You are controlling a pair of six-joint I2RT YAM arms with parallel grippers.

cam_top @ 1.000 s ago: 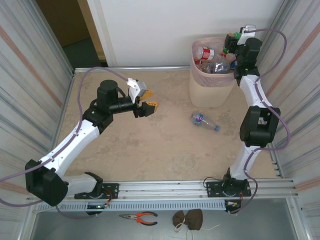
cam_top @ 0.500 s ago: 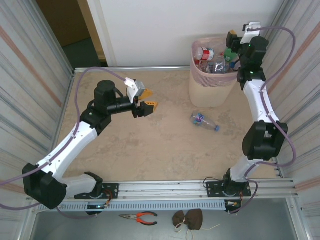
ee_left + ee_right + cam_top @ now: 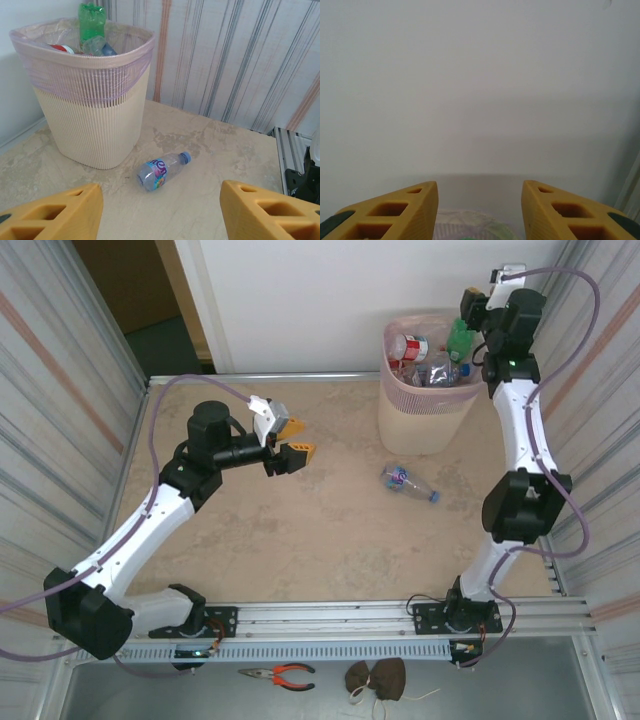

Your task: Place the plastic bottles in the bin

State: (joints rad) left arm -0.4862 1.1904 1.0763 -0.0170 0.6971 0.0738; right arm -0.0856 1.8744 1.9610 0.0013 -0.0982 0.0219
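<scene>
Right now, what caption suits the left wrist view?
Clear blue-capped plastic bottle lying on its side beside the tall cream ribbed pink-lined bin.

Orange-handled pliers [image 3: 280, 673] lie on the grey ledge [image 3: 120, 690] below the beige tabletop's [image 3: 300, 540] near edge, left of centre. Near them on the right sits a crumpled brown cloth [image 3: 376, 678].

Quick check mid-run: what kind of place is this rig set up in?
Probably a lab test cell, not a home: striped panel walls fence in a marble-look table, an aluminium rail runs along its near edge, and pliers lie out front.
</scene>
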